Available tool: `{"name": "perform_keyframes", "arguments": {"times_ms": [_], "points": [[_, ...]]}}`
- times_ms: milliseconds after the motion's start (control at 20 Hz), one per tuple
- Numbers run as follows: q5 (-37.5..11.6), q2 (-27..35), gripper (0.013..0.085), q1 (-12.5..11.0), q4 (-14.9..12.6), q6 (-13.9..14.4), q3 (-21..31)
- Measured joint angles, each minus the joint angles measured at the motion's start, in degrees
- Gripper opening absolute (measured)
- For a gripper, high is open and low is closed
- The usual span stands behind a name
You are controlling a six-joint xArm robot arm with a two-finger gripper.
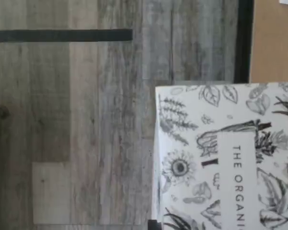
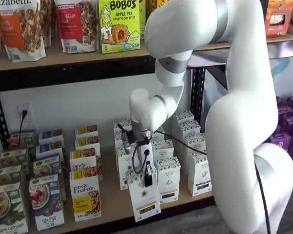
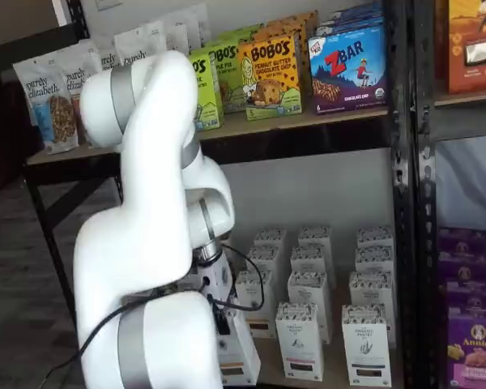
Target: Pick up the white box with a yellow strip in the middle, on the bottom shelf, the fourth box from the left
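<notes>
A: What took up the most room?

B: The arm [image 2: 234, 107]. In both shelf views its white links stood between camera and shelves, bent down toward the bottom shelf [image 2: 112, 204].

A: And the shelves?

B: The top shelf [image 2: 58, 57] carried granola bags [image 2: 22, 27] and a green Bobo's box [image 2: 118, 25]. The bottom one held purely elizabeth boxes [image 2: 85, 197] on one side and rows of white boxes [image 2: 200, 170] with leaf drawings on the other.

A: Where was the target box?

B: The box [image 2: 144, 195] hung just past the front edge of the bottom shelf, out ahead of its row and leaning slightly. In a shelf view it showed low beside the arm [image 3: 235, 356], partly hidden. The wrist view showed its printed face [image 1: 225, 158], with "THE ORGANI" readable, over grey wood floor [image 1: 77, 134].

A: And the gripper?

B: The gripper [image 2: 147, 176] was at the box's upper part, a black finger lying down its front face, cable [image 2: 136, 163] looped beside it. It appeared to pinch the box, though only one finger showed clearly.
</notes>
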Motion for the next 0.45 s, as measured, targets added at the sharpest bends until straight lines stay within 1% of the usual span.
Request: {"name": "perform_keyframes", "arguments": {"times_ms": [200, 450], "points": [[0.2, -3.3, 0.0490, 0.4, 0.0, 0.4, 2.8], [0.6, -6.2, 0.0490, 0.2, 0.4, -0.2, 5.0]]}}
